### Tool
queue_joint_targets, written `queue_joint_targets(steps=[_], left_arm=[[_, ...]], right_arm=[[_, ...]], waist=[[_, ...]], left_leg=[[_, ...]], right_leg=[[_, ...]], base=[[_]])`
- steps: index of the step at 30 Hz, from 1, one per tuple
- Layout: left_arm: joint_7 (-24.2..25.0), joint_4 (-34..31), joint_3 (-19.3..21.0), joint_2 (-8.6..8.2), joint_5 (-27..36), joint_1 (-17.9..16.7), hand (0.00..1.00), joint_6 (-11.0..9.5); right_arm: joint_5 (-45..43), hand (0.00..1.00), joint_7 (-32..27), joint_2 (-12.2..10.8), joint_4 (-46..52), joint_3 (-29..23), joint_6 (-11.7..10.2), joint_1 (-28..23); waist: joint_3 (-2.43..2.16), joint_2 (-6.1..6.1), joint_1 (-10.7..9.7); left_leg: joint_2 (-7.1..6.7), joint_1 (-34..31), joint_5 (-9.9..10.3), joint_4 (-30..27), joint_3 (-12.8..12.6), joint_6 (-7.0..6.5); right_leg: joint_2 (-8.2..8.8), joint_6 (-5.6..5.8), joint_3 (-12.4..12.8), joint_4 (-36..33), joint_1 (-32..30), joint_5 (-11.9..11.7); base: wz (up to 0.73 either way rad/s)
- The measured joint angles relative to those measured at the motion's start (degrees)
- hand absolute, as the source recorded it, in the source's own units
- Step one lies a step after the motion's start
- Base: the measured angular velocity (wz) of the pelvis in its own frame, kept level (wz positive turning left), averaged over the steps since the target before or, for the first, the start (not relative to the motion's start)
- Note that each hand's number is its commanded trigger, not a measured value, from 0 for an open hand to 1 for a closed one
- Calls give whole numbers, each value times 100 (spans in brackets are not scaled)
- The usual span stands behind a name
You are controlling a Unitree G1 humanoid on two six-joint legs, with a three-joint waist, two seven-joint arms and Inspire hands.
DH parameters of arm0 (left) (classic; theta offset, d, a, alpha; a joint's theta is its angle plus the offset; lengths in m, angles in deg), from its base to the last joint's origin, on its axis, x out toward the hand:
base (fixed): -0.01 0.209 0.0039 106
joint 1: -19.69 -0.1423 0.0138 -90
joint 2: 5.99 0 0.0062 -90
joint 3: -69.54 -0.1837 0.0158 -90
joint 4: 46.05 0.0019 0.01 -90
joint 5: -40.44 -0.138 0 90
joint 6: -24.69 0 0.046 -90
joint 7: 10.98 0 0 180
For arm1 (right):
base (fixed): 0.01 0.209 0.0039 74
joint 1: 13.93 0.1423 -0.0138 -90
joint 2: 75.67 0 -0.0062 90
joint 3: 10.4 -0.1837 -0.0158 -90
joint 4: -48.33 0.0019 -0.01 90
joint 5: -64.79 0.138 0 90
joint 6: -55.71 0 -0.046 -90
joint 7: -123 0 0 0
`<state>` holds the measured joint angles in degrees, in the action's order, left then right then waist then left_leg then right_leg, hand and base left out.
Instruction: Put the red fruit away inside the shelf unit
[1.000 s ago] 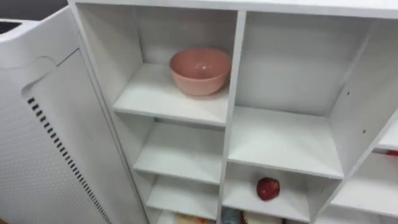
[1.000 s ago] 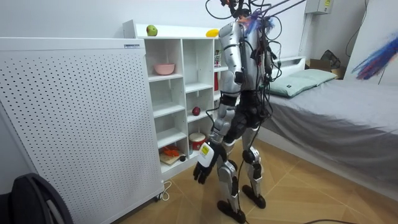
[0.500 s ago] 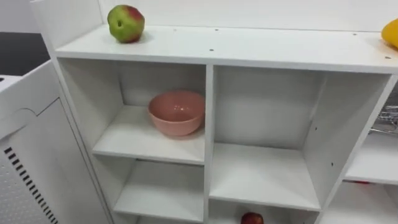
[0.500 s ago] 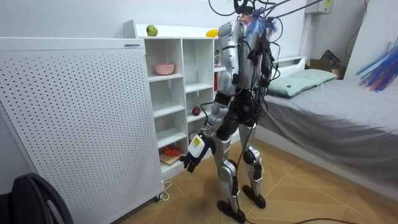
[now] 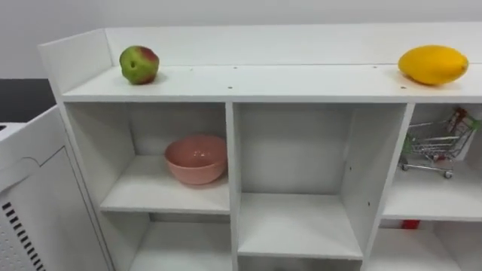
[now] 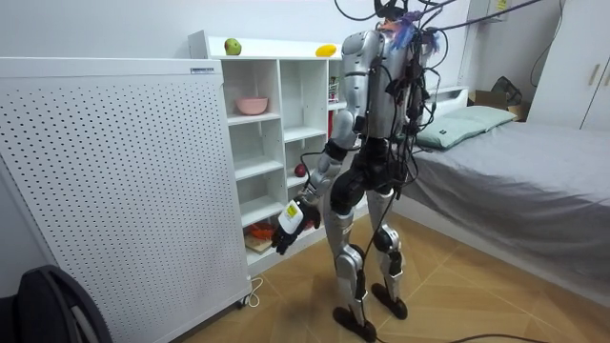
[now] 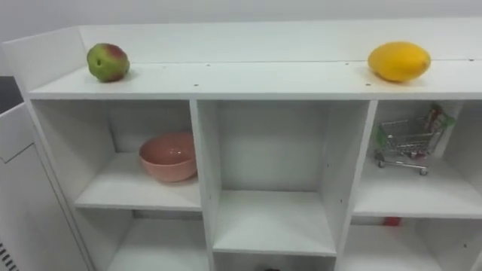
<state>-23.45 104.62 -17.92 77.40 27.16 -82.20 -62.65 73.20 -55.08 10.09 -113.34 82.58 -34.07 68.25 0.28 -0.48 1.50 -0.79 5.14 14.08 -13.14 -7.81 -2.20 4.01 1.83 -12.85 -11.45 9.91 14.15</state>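
Note:
A green-and-red apple (image 5: 139, 64) lies on the left of the white closet's top board (image 5: 271, 83). A yellow fruit (image 5: 433, 64) rests at the top's right end. In the room view a red apple (image 6: 299, 170) sits on a middle shelf. I stand upright facing the closet, close to it. My left hand (image 6: 285, 227) hangs low in front of the closet's bottom shelves, near my knee.
A pink bowl (image 5: 196, 159) stands in the upper left compartment. A small toy shopping cart (image 5: 433, 144) is in the upper right one. The middle compartment (image 5: 297, 226) holds nothing. A white perforated panel (image 6: 114, 191) stands left of the closet, a bed (image 6: 515, 162) behind me.
The eye view has swung up from the lower shelves to the closet's top, the camera's own shift. In the room view my left arm has swung forward toward the low shelves.

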Motion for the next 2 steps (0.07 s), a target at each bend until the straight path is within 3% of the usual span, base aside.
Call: queue_joint_targets(steps=[2], left_arm=[[104, 87, 8, 0, -110, -14, 0, 87]], right_arm=[[-5, 0, 58, 3, -10, 7, 45, 5]], waist=[[-1, -6, 17]], left_leg=[[-1, 56, 0, 23, -8, 1]], right_leg=[[-2, 1, 7, 45, 61, -1]], base=[[-2]])
